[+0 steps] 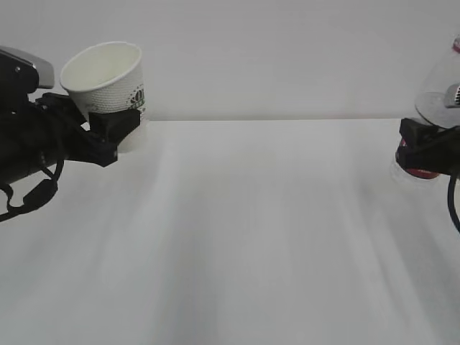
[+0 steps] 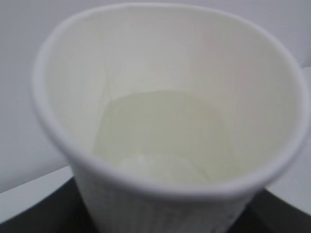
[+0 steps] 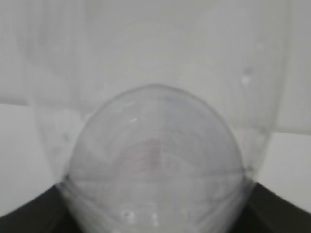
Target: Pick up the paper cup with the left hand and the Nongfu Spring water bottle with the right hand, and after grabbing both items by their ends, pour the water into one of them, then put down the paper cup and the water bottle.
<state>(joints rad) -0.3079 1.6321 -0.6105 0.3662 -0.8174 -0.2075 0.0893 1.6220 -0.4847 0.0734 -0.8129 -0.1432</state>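
At the left of the exterior view the white paper cup [image 1: 108,75] hangs above the table, tipped with its mouth up and slightly to the left. My left gripper [image 1: 115,131] is shut on its lower part. The left wrist view looks into the paper cup [image 2: 165,121], with black fingers [image 2: 34,218] at the bottom corners. Whether water lies inside I cannot tell. At the right edge my right gripper [image 1: 430,147] is shut on the Nongfu Spring water bottle [image 1: 440,97], its red label [image 1: 419,164] showing below the fingers. The clear bottle [image 3: 155,145] fills the right wrist view between the dark fingers [image 3: 279,211].
A white table [image 1: 251,237] runs from the front to a back edge against a plain white wall [image 1: 287,57]. Nothing stands between the two grippers.
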